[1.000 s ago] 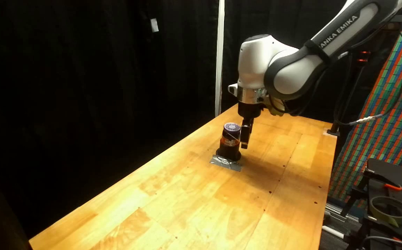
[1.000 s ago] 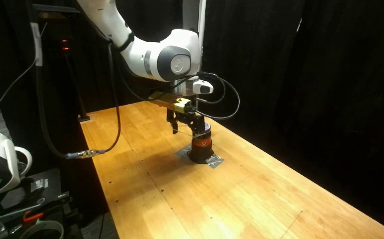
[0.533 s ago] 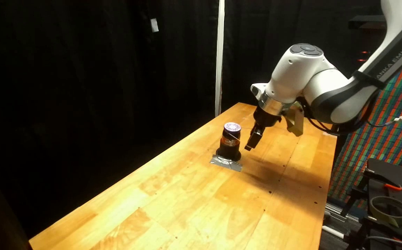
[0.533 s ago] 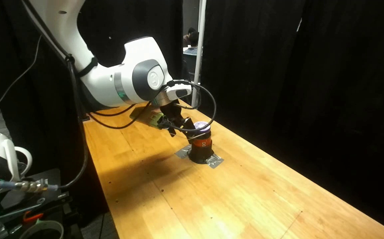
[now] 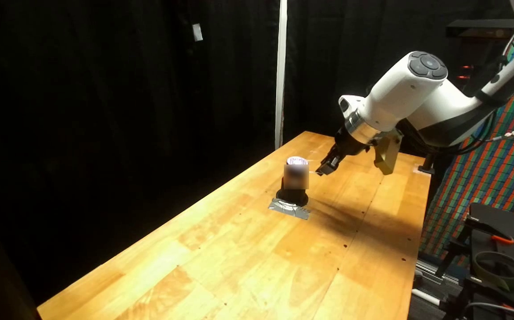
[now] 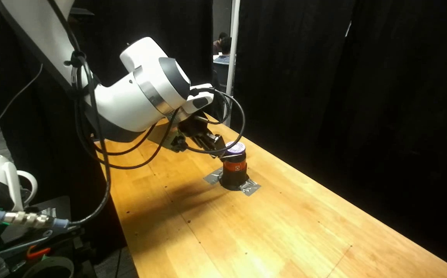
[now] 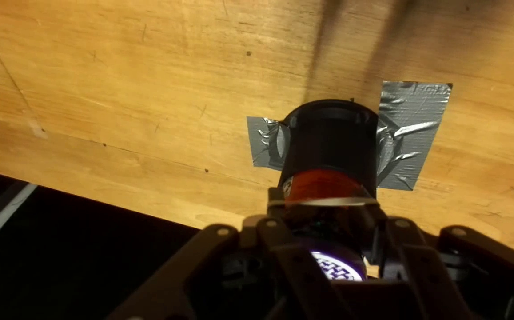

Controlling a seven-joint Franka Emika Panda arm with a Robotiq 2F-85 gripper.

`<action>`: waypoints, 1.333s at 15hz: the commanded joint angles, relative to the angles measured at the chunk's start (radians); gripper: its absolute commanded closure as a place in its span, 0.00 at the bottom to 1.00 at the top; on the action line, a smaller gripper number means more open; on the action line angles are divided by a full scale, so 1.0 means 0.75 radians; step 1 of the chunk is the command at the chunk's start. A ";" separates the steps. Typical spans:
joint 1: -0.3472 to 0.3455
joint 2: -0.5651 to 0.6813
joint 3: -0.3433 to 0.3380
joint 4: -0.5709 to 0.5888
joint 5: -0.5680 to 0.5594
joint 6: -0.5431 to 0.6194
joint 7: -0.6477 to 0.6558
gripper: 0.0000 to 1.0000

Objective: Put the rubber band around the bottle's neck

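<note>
The bottle (image 6: 235,166) stands upright, black below with an orange-red band and a purple-rimmed, white-patterned lid; a blur patch covers its middle in an exterior view (image 5: 297,161). My gripper (image 7: 322,202) is tilted beside the bottle's upper part, fingertips close to it. Its fingers (image 7: 276,195) stand apart, partly closed, with no object pinched between them. A pale rubber band (image 7: 336,202) stretches across from one fingertip to the other. From the fingertips the band (image 6: 233,156) also runs across the bottle's upper part; its far side is hidden.
Silver tape (image 7: 414,133) fixes the bottle's base to the wooden table (image 5: 257,249). Black curtains hang along the table's far edge. A cable loop (image 6: 242,119) from the wrist hangs close to the bottle's lid. Tape rolls and tools lie on a side stand (image 5: 501,266).
The gripper has stayed beside the bottle and tilted from upright. Most recently the fingertips rose and the fingers came closer together. The bottle has stayed in place.
</note>
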 commanded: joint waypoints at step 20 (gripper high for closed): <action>-0.096 -0.069 0.668 -0.245 -1.214 -1.104 1.750 0.88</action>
